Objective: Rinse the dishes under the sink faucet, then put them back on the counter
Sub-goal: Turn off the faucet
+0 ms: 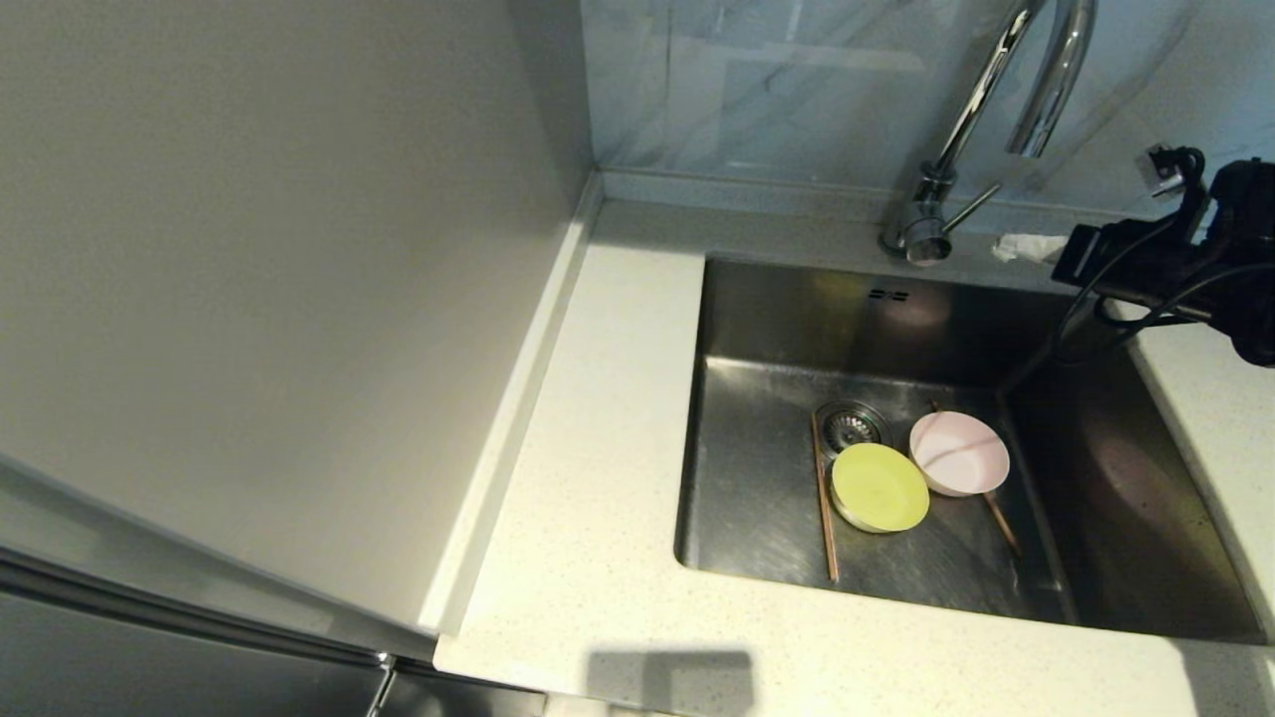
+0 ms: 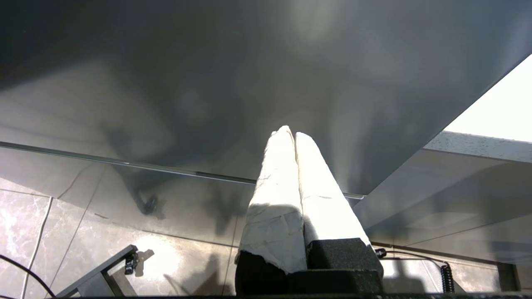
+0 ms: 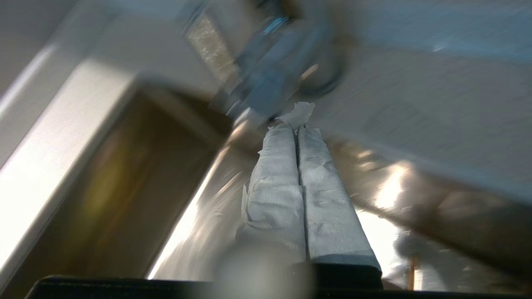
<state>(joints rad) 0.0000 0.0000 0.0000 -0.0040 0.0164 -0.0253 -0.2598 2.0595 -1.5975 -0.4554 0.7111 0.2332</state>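
Head view: the pink bowl [image 1: 958, 453] and the green bowl [image 1: 881, 487] sit side by side, touching or nearly so, on the floor of the sink [image 1: 767, 498], just in front of the drain [image 1: 850, 426]. One chopstick [image 1: 824, 498] lies along the green bowl's left side; the other chopstick [image 1: 999, 520] pokes out from under the pink bowl. All the dishes are low in the basin, so none has gone back to the surface [image 1: 588, 558] yet. The faucet [image 1: 981, 110] arches over the back rim, its lever [image 1: 968, 211] sticking out toward the right. The right end effector [image 1: 1018, 247] hovers at the sink's back right corner, near that lever, its white-wrapped tip just showing past the black arm. My guess is it is placed there to work the lever and start the water, since the dishes already wait below the spout.

Left wrist view: the left end effector [image 2: 294, 135] hangs parked beside a dark cabinet panel [image 2: 208, 83], well away from the sink, its padded fingers [image 2: 274, 195] pressed together and holding nothing.

Right wrist view: the picture is smeared, but the right end effector's two wrapped fingers [image 3: 320, 199] lie flat against each other with nothing between them. Ahead of the tips is what looks like the faucet base [image 3: 266, 83], though the blur leaves contact uncertain. Closed fingers would suit nudging a thin lever rather than gripping it.
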